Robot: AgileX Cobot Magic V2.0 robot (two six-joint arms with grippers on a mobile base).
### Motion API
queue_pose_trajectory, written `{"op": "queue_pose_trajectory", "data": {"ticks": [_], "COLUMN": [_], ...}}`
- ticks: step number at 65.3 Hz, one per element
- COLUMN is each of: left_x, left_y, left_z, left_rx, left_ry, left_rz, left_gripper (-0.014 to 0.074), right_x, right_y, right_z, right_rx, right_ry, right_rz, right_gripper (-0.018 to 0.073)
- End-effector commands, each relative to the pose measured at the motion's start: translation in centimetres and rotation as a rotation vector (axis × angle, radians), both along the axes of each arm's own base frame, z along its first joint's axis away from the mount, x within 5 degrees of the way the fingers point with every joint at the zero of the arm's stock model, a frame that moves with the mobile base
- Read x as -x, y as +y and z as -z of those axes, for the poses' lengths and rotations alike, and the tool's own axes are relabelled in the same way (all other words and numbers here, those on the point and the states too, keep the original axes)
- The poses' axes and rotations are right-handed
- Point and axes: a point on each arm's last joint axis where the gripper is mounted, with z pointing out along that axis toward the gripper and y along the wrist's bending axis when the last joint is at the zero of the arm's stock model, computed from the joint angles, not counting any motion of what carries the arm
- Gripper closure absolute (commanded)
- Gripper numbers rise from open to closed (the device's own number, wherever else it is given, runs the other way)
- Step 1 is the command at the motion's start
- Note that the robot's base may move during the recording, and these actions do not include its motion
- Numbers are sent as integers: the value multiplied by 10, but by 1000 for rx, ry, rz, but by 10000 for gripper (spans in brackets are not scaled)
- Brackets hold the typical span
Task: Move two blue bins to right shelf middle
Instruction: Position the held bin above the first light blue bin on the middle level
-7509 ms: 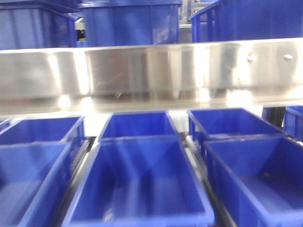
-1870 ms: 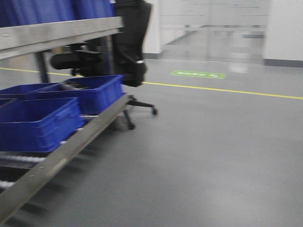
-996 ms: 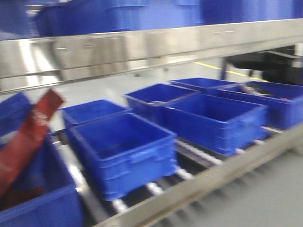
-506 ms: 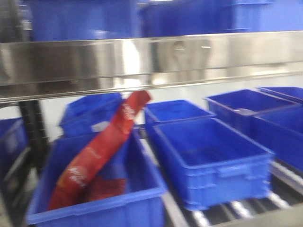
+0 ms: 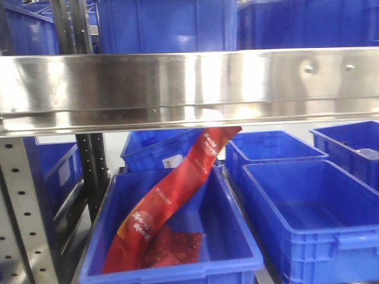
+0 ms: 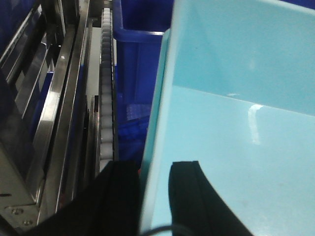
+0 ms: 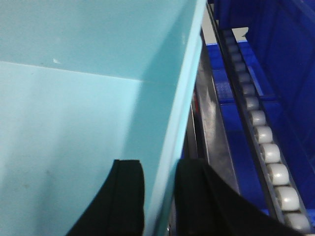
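Note:
A pale light-blue bin [image 6: 236, 123] fills the right of the left wrist view. My left gripper [image 6: 153, 169] is shut on its left wall, one black finger outside and one inside. In the right wrist view the same pale bin [image 7: 74, 98] fills the left, and my right gripper [image 7: 160, 167] is shut on its right wall in the same way. In the front view, the wide shiny steel rail of the right shelf middle [image 5: 189, 83] runs across the frame. The pale bin and both grippers are out of sight there.
Dark blue bins [image 5: 308, 207] sit on the level below the rail. One of them [image 5: 172, 260] holds a long red bag [image 5: 172, 201] leaning up towards the rail. More dark blue bins [image 5: 166, 26] stand above. A perforated post [image 5: 23, 207] stands at the left. Roller tracks [image 6: 106, 88] [image 7: 261, 132] flank the pale bin.
The front view has swung from open floor back to the rack. It now faces the steel rail squarely, and the bin with the red bag has shifted towards the centre.

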Motion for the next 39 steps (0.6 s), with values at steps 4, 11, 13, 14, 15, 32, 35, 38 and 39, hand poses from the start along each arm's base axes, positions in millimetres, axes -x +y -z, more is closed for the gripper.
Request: {"op": "queue_pose_trajectory", "data": {"ticks": [4,11,13,14,15,32,35,38,39], "left_x": [10,10,10,10,10,10,10,10,10], "left_y": [-14,-14,-14,-14,-14,-14,-14,-14,-14], "left_z": [-21,-21,-21,-21,-21,-21,-21,-21,-21], "left_rx": [109,109,109,109,109,109,109,109,109], "left_ry": [-115,-115,-115,-115,-115,-115,-115,-115,-115], "left_rz": [105,105,105,105,105,105,105,105,105], "left_gripper": [708,708,708,708,708,708,708,708,708], "right_x": [-4,-4,-4,-4,-4,-4,-4,-4,-4], "right_y": [15,15,15,15,15,15,15,15,15], "right_z": [-24,-24,-24,-24,-24,-24,-24,-24,-24], "right_rx": [-143,-143,-143,-143,-143,-143,-143,-143,-143], "right_ry": [-229,-229,-229,-229,-229,-229,-229,-229,-229], "right_rz": [-88,-88,-88,-88,-88,-88,-88,-88,-88], "right_gripper": [725,725,725,725,725,725,725,725,725]}}
